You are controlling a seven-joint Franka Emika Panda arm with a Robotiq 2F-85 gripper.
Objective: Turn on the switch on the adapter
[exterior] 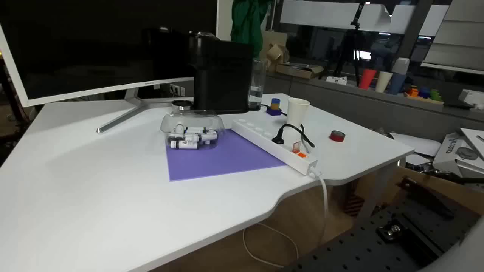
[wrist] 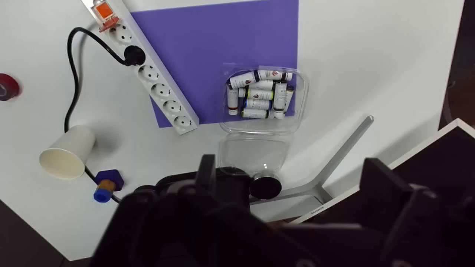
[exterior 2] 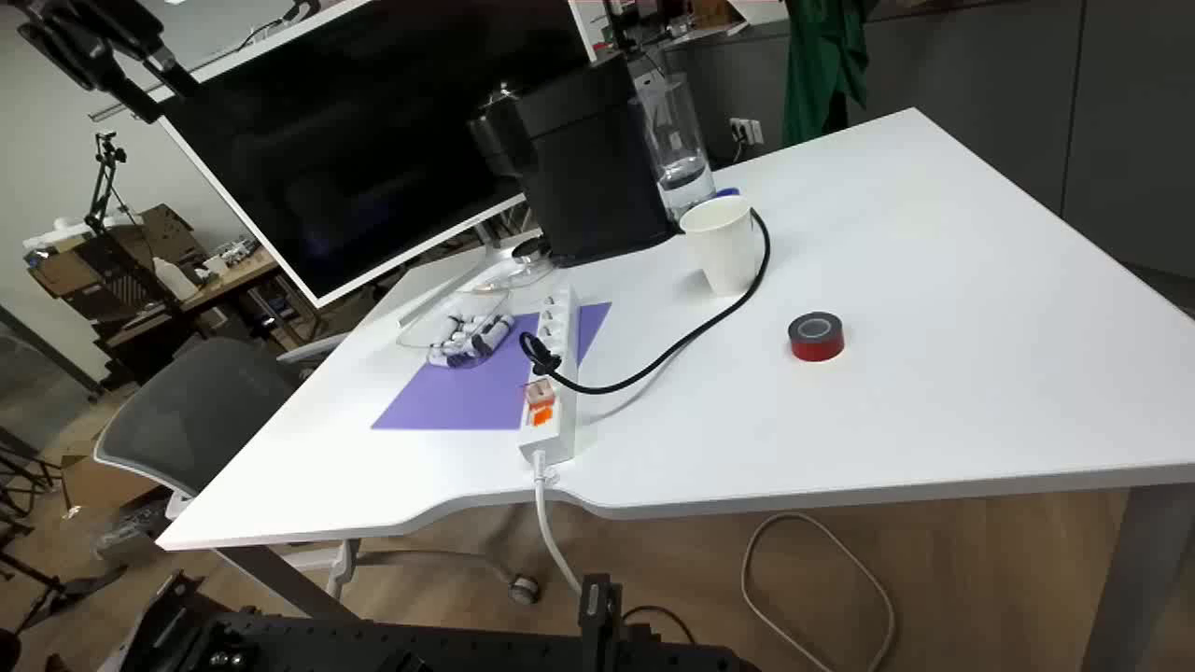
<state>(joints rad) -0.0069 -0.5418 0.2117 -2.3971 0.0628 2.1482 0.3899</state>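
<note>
- On the desk (exterior: 113, 189) lies one white power strip (exterior: 269, 146), the adapter, with a purple sheet (exterior: 215, 158) partly under it; the orange switch (wrist: 104, 10) sits on top of the strip, close to its cord end.
- A clear, reddish cover (exterior: 296, 146) stands raised on the strip, between the switch and the sockets (wrist: 160, 90), so the switch looks free to press; whether it is already on, I cannot tell.
- The pincer (wrist: 290, 167) is spread wide, nothing in its grasp, well apart from the strip.
- The strip should be hard, smooth and light enough to skid if pushed sideways; the switch is probably stiff with short travel, the cover thin and easy to snap.
- No grip seems called for: better to bring the pincer closed and press straight down at the strip's cord end, clear of the cover.
- On the strip: one switch, one cover, six sockets, one black plug (wrist: 134, 55) in the second socket from the cord end.
- On one side of the strip: one paper cup (wrist: 68, 152), one tape roll (exterior: 337, 136), one stack of coloured pieces (wrist: 107, 185).
- On its opposite side: one clear tub (wrist: 259, 128) with roughly ten small bottles (wrist: 258, 104), too overlapped for a sure count.
</note>
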